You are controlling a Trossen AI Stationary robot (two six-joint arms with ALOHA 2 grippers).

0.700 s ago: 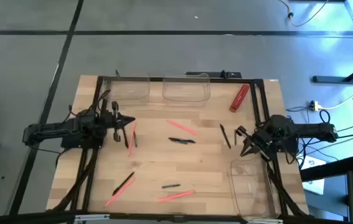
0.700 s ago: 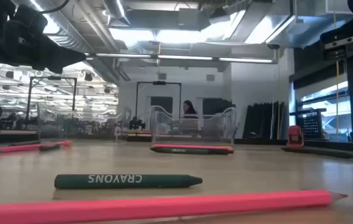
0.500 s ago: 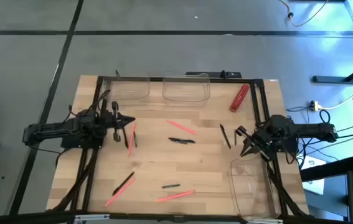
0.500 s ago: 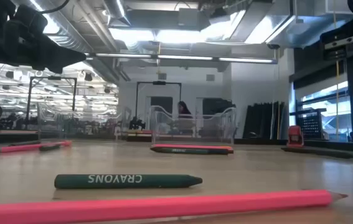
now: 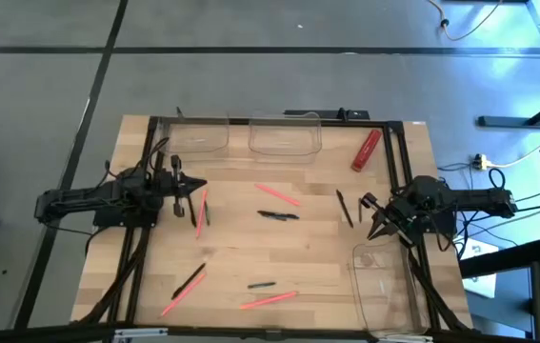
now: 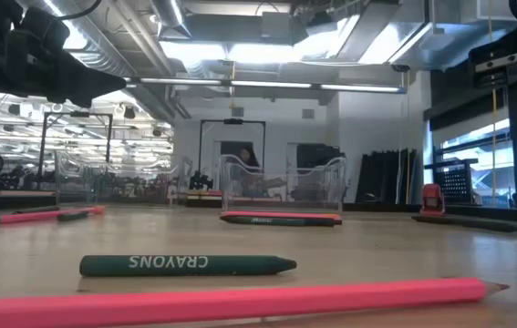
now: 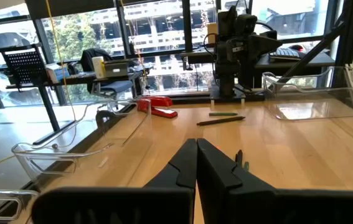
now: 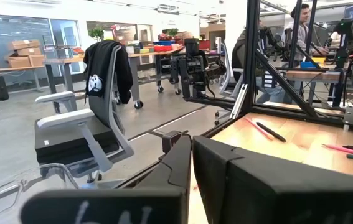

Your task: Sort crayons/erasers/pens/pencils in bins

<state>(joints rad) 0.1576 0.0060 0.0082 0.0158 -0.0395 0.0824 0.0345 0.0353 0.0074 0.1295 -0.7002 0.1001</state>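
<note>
Two black pens lie flat on the wooden table: one (image 5: 346, 207) right of centre, also in the left wrist view (image 7: 220, 121), and one (image 5: 190, 280) at the near left beside a pink pencil. Two clear bins (image 5: 198, 138) (image 5: 285, 136) stand at the far edge, and a third bin (image 5: 384, 286) stands at the near right. My left gripper (image 5: 200, 186) (image 7: 196, 146) is shut and empty above the table's left side. My right gripper (image 5: 375, 232) (image 8: 192, 144) is shut and empty at the right, just beyond the near-right bin.
Pink pencils (image 5: 277, 195) (image 5: 200, 211) (image 5: 270, 300) and dark crayons (image 5: 277, 215) (image 5: 262, 284) lie scattered on the table. A red stapler (image 5: 366, 150) lies at the far right. In the low view a green crayon (image 6: 185, 264) and a pink pencil (image 6: 240, 301) lie closest.
</note>
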